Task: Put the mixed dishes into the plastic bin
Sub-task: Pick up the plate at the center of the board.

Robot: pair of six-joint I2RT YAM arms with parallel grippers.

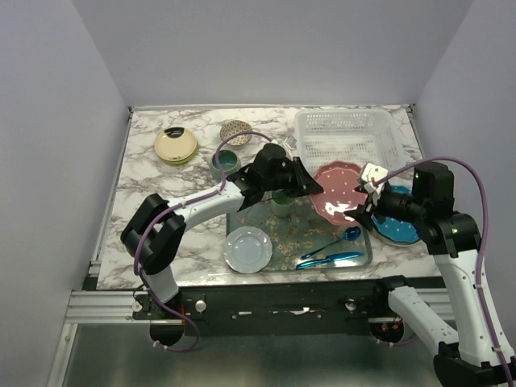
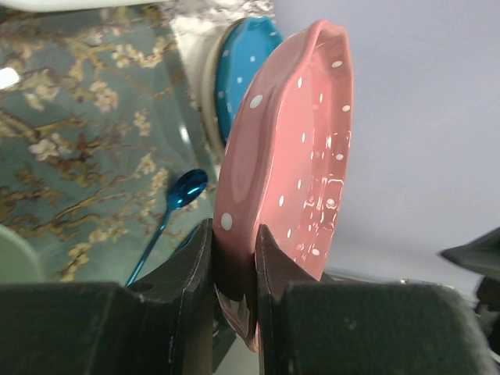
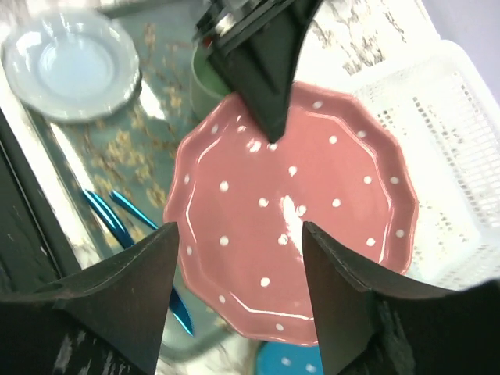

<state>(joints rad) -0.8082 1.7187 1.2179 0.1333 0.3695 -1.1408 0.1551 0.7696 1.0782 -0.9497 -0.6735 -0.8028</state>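
Item: pink white-dotted plate (image 1: 337, 192), held off the surface and tilted, over the far right corner of the tray (image 1: 306, 230), just in front of the near wall of the plastic bin (image 1: 347, 118) and not inside it. Left gripper (image 2: 234, 262): closed narrow on the plate's scalloped rim, one finger on each face. Right gripper (image 1: 364, 201): jaws spread wide at the plate's right edge, nothing between them gripped. Teal white-dotted plate (image 1: 401, 230): flat on the table (image 1: 153, 185) under the right arm, beside the tray. On the tray: pale plate (image 1: 248, 248), blue spoon, blue knife (image 1: 329, 259), green cup (image 1: 282, 207), scattered crumbs. On the table to the far left of the bin: dark teal mug (image 1: 226, 161), speckled bowl (image 1: 235, 131), and a yellow plate (image 1: 176, 145) stacked on a green one.
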